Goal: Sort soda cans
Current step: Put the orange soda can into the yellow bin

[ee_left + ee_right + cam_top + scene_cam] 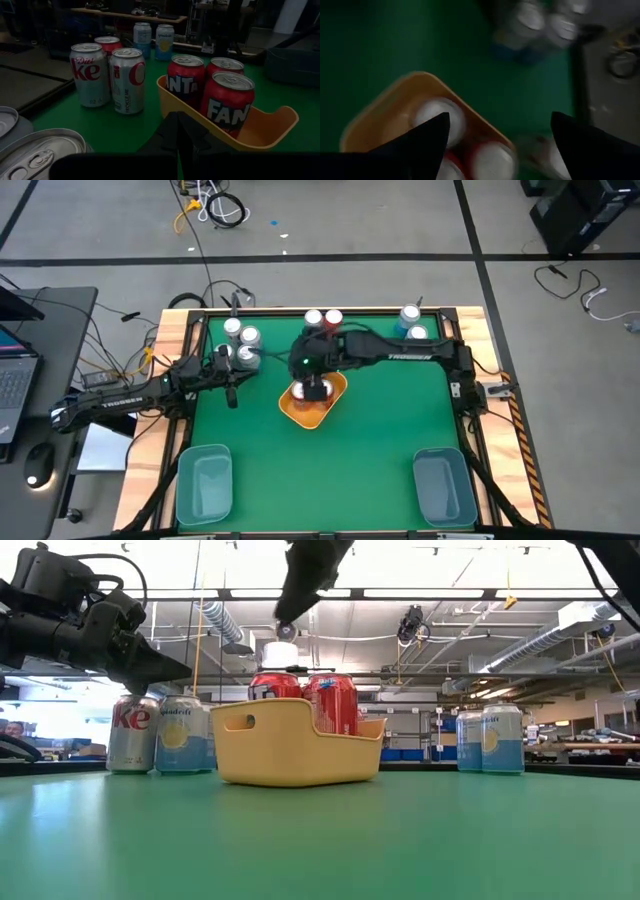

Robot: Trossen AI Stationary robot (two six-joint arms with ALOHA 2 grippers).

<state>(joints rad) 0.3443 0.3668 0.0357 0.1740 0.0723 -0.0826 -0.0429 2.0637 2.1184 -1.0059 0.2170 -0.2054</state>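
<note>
The right gripper [497, 145] hangs above the yellow bin [312, 412] in the middle of the green table [380, 440], with its two fingers spread wide and nothing between them. Under it, inside the bin, stand three red Fanta cans [226, 102]; in the right wrist view their silver tops are blurred, so I cannot say if the fingers touch any of them.

The left gripper [178, 131] is closed to a point and holds nothing. It waits over the table at the left of the bin, near a group of silver cans [241, 345] at the back left.

A silver can and a red can [322, 319] stand behind the bin at the back edge. Two light blue cans [490, 738] stand at the back right corner. Two translucent bins [205, 483] rest at the front corners of the table.
</note>
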